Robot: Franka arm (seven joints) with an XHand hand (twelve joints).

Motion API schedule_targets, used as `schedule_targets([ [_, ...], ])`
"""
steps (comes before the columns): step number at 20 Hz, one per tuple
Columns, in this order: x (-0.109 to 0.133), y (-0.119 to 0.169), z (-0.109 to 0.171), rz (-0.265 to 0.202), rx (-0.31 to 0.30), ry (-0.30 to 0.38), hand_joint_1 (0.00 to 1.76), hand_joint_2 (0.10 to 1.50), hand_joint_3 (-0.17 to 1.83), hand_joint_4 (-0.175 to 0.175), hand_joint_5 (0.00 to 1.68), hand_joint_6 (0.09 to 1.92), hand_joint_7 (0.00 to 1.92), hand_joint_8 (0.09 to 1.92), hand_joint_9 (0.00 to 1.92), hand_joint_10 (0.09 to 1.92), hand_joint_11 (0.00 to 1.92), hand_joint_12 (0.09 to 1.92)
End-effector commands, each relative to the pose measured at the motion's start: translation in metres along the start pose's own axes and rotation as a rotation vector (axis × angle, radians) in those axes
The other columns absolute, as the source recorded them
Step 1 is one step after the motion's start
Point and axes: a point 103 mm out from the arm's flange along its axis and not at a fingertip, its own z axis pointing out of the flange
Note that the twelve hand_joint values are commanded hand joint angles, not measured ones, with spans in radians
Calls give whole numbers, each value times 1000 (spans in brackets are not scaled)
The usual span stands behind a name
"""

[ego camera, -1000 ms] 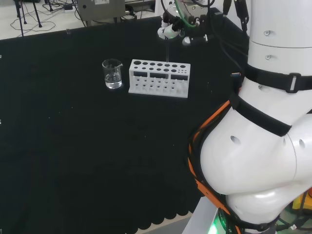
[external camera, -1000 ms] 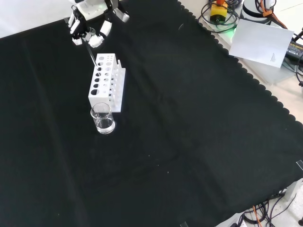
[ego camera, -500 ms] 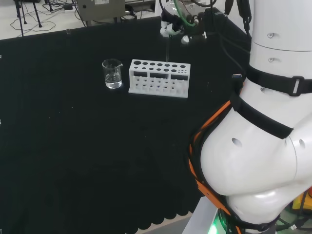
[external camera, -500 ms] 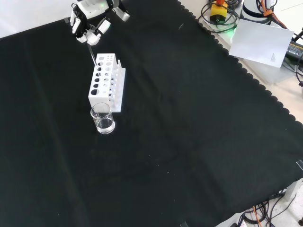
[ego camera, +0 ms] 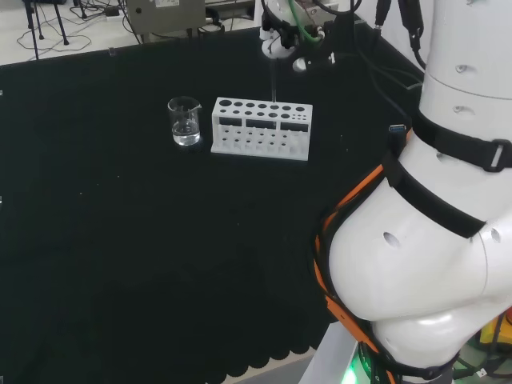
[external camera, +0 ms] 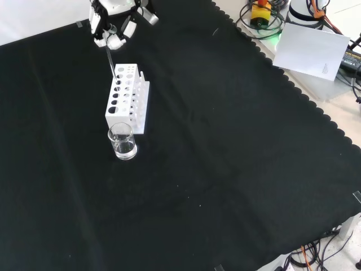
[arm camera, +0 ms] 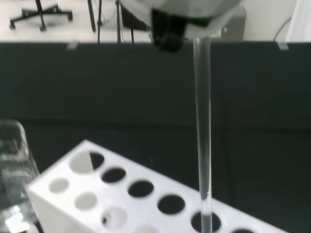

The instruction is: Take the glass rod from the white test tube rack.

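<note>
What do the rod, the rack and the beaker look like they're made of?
The rod looks like clear glass: the dark cloth shows through it. The rack seems to be matte white plastic, smooth and opaque with round holes. The beaker is transparent with bright glints, glass or clear plastic. The hand grips the rod's top.

Clear glass rod, upright, tip in white rack

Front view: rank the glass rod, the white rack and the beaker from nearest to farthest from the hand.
1. Glass rod: pinched in the hand, hanging below it.
2. White test tube rack: under the rod.
3. Beaker: beyond the rack's near end.
</note>
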Motion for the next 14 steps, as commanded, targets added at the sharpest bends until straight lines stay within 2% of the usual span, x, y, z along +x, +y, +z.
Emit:
schedule_targets([
  [1, 0, -5, -39, 43, -123, 98, 1298, 830, 454, -175, 1114, 572, 1166, 1081, 1654, 801, 1308, 806],
  [3, 0, -8, -50, 62, -123, 114, 1299, 844, 422, -175, 1125, 540, 1169, 1069, 1662, 776, 1317, 806],
  [10, 5, -17, -74, 86, -102, 114, 1301, 896, 306, -175, 1158, 444, 1172, 1040, 1695, 702, 1326, 827],
  [14, 9, -21, -85, 78, -102, 99, 1301, 918, 255, -175, 1176, 398, 1174, 1028, 1707, 682, 1323, 837],
])
